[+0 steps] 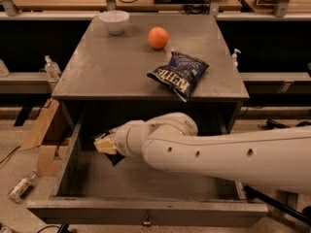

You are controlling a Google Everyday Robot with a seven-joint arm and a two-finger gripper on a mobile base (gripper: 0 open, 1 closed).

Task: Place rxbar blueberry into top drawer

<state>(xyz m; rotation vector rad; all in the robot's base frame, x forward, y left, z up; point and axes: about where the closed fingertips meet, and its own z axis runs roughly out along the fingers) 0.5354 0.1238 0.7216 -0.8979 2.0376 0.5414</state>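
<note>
The top drawer [146, 210] of the grey table is pulled wide open, its knob at the front. My arm reaches in from the right, low over the drawer's left half. My gripper [104, 144] is inside the drawer near its back left, just under the tabletop edge. It is shut on a small dark bar, the rxbar blueberry [115, 158], whose end hangs below the fingers, above the drawer floor. Most of the bar is hidden by the gripper.
On the tabletop [107, 67] are a white bowl [114, 21], an orange [158, 38] and a dark-blue Kettle chip bag [179, 74]. Cardboard [41, 135] and a small bottle [20, 186] lie on the floor to the left. A black leg [277, 205] is at lower right.
</note>
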